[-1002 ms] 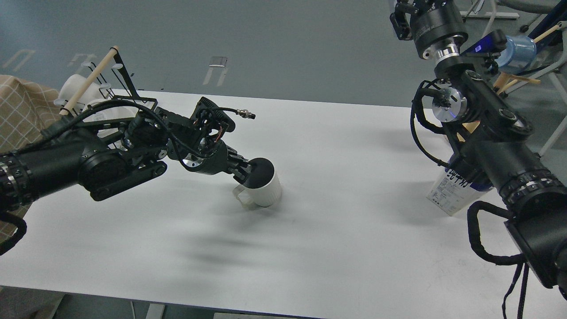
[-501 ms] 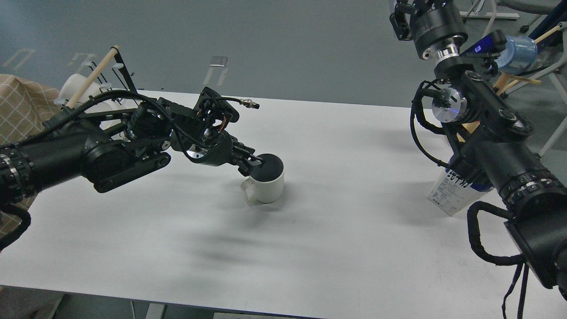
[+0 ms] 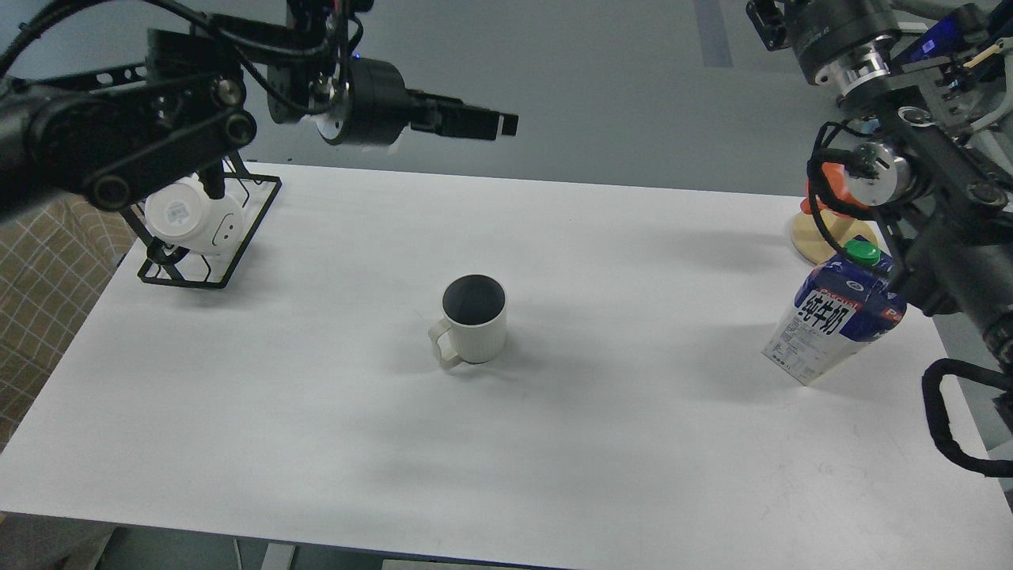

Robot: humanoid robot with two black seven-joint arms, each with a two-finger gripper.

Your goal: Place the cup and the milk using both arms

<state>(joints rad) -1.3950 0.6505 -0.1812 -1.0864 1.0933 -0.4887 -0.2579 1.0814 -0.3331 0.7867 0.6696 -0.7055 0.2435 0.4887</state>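
Observation:
A white ribbed cup with a dark inside stands upright near the middle of the white table, handle toward the front left. My left gripper is raised well above and behind the cup, pointing right, holding nothing; its dark fingers overlap side-on. A blue and white milk carton with a green cap stands near the table's right edge. A link of my right arm passes close beside it. The right arm's far end runs off the top edge, so its gripper is out of view.
A black wire rack holding a white cup stands at the table's back left corner. A round wooden base with an orange object stands behind the milk carton. A checked cloth lies left of the table.
My left gripper let go of the cup's rim and rose up and back, away from the table. The cup stays upright where it stood. More of the milk carton now shows.

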